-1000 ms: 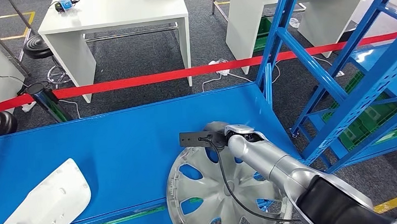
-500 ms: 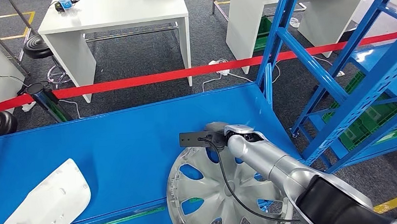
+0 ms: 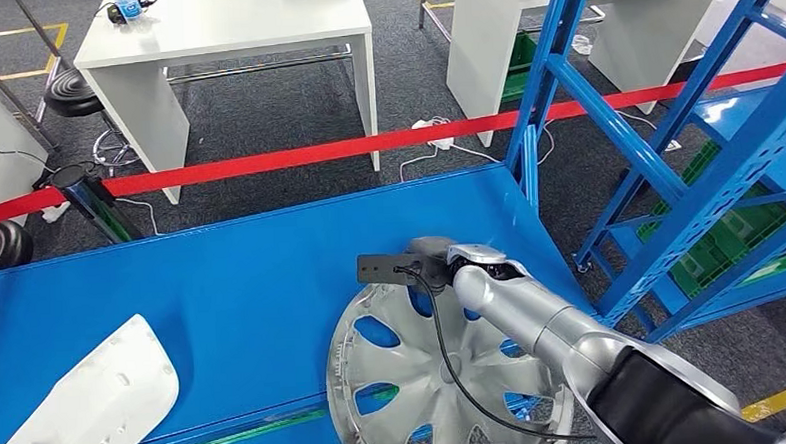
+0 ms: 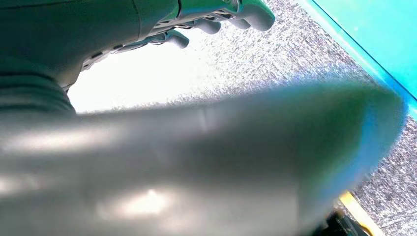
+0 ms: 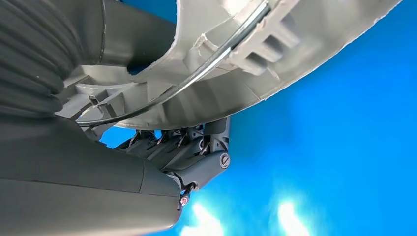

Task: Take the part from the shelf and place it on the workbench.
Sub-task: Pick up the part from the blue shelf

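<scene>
We judge that we are at the pick-up step: our right hand (image 3: 433,263) grips the far rim of the silver wheel cover (image 3: 431,380), thumb on one face and the darker fingers (image 5: 169,147) curled under the other, as the right wrist view shows plainly. The cover lies at the near edge of the blue shelf deck (image 3: 251,278), toward its right corner, with its near side hanging out past that edge. It looks tilted off the deck under our hold, though we cannot tell whether any part of it touches the blue.

Our left hand (image 4: 216,19) hangs over grey carpet with its fingers loosely curled; a blurred pale shape crosses the left wrist view, and we cannot tell whether that hand holds anything.

A white panel (image 3: 87,406) lies on the deck's near left corner, well apart from the cover.

Next, we think, the cover must be drawn clear of the deck, kept off the blue upright (image 3: 553,85) at the far right corner, and carried to the workbench.

Beyond the shelf frame, a green crate (image 3: 730,237) sits low; its contents are hidden from us.
</scene>
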`<action>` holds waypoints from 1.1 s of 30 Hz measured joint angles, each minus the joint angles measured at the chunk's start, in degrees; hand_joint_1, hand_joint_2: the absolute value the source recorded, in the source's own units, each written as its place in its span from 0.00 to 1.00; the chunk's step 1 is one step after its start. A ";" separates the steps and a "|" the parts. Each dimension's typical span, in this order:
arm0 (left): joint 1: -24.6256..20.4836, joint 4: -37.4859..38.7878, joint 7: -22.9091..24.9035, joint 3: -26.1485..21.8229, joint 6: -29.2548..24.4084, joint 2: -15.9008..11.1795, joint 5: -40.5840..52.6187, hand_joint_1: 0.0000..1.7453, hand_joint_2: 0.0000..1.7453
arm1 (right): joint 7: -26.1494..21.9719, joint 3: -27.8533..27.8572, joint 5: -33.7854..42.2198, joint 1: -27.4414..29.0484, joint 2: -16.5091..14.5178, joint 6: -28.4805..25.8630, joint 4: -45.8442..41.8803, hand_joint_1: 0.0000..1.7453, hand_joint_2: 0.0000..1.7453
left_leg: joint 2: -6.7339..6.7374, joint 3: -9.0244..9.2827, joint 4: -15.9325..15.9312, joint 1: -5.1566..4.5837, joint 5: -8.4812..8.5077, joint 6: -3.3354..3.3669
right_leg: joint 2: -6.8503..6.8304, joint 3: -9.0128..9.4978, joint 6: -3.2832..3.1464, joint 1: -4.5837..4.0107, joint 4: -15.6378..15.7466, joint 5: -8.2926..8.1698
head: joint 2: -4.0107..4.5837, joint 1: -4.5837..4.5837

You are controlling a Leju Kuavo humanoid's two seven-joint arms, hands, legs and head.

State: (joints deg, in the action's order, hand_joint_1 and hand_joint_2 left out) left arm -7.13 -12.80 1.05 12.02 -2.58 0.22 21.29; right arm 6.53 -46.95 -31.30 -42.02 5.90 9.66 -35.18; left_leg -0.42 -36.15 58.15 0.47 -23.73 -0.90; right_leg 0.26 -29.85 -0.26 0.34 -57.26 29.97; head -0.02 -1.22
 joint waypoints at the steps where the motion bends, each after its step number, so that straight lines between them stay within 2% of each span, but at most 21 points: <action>1: 0.04 0.01 0.01 0.00 -0.10 -0.02 0.01 0.00 1.00 | -0.07 0.48 0.07 -0.11 0.02 -1.33 -0.47 1.00 1.00 | 0.01 0.00 0.00 0.00 0.00 0.00 | 0.01 -0.01 0.00 0.00 0.00 -0.01 | 0.00 0.00; 6: 0.24 0.03 0.12 0.00 -0.61 -0.11 0.11 0.00 1.00 | 0.40 4.20 0.49 -0.81 0.92 -5.32 -6.67 1.00 1.00 | 0.04 -0.02 0.00 0.00 0.03 -0.03 | 0.03 -0.06 0.03 0.00 -0.05 -0.08 | 0.00 0.01; 16: 0.30 0.03 -0.14 0.00 -0.49 -0.20 -0.03 0.00 1.00 | -0.92 11.26 1.14 -4.25 2.89 -7.00 -19.09 1.00 1.00 | 0.02 -0.05 0.00 0.00 0.03 -0.03 | 0.02 -0.06 0.02 0.00 -0.07 -0.10 | 0.01 0.00; 24: 0.17 0.02 -0.61 0.00 -0.08 -0.20 0.35 0.00 1.00 | -2.54 13.71 1.04 -6.04 3.27 -10.60 -26.54 1.00 1.00 | 0.02 -0.07 -0.02 0.00 0.01 -0.05 | 0.02 -0.13 -0.01 0.00 -0.08 -0.07 | 0.00 0.00; 33: 0.14 0.02 -1.05 0.00 0.52 -0.20 0.45 0.00 1.00 | -1.13 14.21 -0.09 -10.29 3.87 -12.04 -33.90 1.00 1.00 | 0.01 -0.12 -0.02 0.00 0.01 -0.06 | 0.02 -0.19 -0.05 0.00 -0.11 -0.04 | 0.00 0.00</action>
State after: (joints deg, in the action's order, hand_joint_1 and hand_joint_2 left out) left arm -7.00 -12.79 -0.01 12.02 -2.06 0.02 21.74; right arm 5.40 -32.74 -31.39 -52.31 9.77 -2.37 -69.08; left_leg -0.41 -36.27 58.13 0.47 -23.71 -0.95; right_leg 0.27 -30.03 -0.31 0.34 -57.37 29.93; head -0.02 -1.22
